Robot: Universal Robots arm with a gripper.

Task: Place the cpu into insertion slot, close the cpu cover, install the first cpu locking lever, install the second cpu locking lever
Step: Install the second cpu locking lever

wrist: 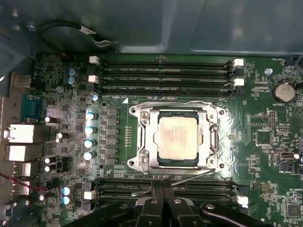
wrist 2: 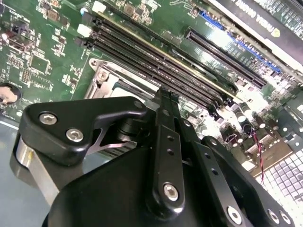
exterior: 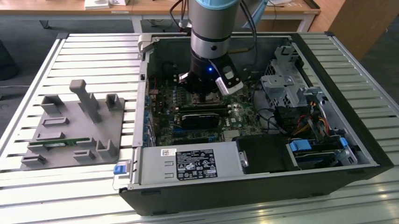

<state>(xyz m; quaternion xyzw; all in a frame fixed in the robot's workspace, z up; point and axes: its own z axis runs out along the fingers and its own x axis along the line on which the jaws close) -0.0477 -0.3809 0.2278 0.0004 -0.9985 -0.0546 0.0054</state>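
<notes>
Cpu point(wrist: 177, 137) seated in slot point(wrist: 210, 163), cover point(wrist: 145, 137) closed around it, centre of first wrist view. Memory slots point(wrist: 165, 75) above and below. Gripper point(wrist: 163, 195) at bottom edge, just below the socket.

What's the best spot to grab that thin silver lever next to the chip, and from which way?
Probably its free end, which sticks out over the memory slots. The locking lever is a thin wire lying nearly flat, so coming straight down from above and pinching across its width looks best. The tool sits right beside it.
</notes>
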